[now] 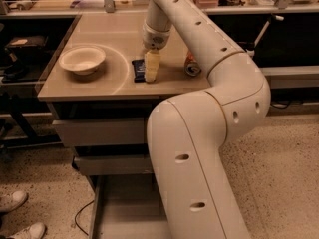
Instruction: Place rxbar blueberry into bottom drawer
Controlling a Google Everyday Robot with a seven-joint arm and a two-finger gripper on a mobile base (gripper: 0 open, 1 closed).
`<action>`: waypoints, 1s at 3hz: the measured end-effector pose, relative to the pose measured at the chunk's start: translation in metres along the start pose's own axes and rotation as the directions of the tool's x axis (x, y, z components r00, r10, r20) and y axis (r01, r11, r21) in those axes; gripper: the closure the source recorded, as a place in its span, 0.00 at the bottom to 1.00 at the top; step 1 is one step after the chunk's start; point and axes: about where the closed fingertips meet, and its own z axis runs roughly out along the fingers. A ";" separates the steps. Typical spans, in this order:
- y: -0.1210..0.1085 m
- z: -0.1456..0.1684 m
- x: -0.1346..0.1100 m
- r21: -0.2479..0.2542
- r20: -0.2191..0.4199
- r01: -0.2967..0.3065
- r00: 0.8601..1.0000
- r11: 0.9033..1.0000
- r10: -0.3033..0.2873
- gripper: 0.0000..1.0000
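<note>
— My gripper (pixel 151 66), low over the bench (pixel 94 86) beside the rxbar blueberry (pixel 138 69): finish?
— I see smooth cream plastic; bench smooth, slight sheen; bottom drawer (pixel 124 215) dull grey metal.

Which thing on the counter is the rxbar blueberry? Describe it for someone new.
On the tan countertop, look near the front edge, right of the white bowl. The rxbar blueberry is the small flat bar lying immediately left of the gripper, which sits low over the countertop. Unlike the round orange soda can farther right, it is flat and dark navy.
</note>
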 end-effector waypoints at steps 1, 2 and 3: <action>0.000 0.000 0.000 0.000 0.000 0.000 1.000 1.000 0.000 1.00; -0.003 -0.008 -0.003 0.000 0.000 0.000 1.000 1.000 0.000 1.00; -0.004 -0.017 -0.006 0.000 0.000 0.000 1.000 1.000 0.000 1.00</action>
